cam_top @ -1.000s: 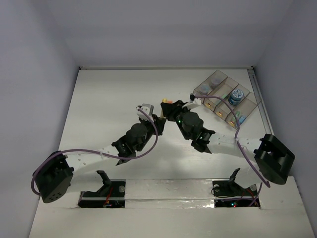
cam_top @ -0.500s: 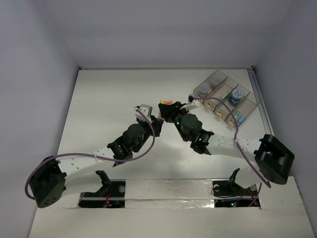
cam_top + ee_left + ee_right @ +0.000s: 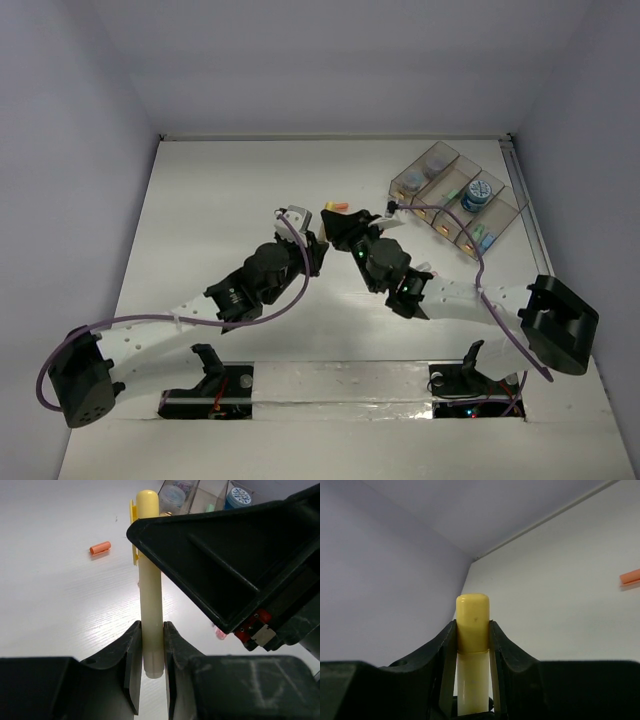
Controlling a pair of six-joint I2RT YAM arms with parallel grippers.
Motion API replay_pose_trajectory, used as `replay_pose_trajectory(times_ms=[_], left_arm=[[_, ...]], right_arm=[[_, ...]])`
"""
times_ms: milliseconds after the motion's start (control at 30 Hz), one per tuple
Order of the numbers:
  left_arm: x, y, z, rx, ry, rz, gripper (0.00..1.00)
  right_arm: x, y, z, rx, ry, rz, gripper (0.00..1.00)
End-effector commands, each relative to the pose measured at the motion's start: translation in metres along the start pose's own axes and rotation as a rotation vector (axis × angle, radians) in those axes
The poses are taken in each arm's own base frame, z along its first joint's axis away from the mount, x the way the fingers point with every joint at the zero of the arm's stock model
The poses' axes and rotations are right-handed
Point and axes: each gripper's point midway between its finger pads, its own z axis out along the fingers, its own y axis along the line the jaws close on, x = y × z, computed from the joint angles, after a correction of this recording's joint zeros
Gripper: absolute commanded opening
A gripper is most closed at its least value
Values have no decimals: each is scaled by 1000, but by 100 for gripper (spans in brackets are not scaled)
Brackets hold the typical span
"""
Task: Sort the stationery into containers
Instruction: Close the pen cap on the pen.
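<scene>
Probably light, stiff and slick, the yellow marker [image 3: 150, 597] is clamped by the left gripper [image 3: 151, 630] at its barrel end and by the right gripper [image 3: 472, 626] at its cap.

White desk [image 3: 220, 200] — faint wood grain shows in the left wrist view. A row of four joined clear containers [image 3: 404, 181] sits toward 2 o'clock. One short orange stub [image 3: 340, 207] lies flat near 12 o'clock — apart from them, on their 9 o'clock side.

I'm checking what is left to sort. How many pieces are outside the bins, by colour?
Yellow pen: 1
Orange stub: 1
Pinkish pieces, mostly hidden: 2
Total: at least 4
</scene>
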Motion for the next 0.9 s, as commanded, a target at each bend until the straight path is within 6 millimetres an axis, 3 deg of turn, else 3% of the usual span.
replay_pose_trajectory(times_ms=[0,167,233,367,400,500,733,867], left_arm=[[-225,-40,-58,151,-640,-232,0],[-256,-45,-78,186,-705,-243,0],[-257,-49,-79,208,-701,-242,0],[-231,-54,-59,228,-625,-254,0],[-210,-53,-44,217,-576,-250,0],[-175,-52,-25,219,-497,-276,0],[-152,-41,-23,188,-462,-284,0],[-129,-41,-21,211,-416,-289,0]], right_arm=[[116,-64,-56,70,418,-223,0],[135,-70,-70,54,489,-173,0],[136,-73,-72,57,492,-169,0],[131,-69,-72,44,476,-201,0],[128,-66,-71,39,468,-207,0],[119,-51,-65,4,446,-226,0],[103,-36,-61,-13,400,-212,0],[74,-26,-53,3,300,-208,5]])
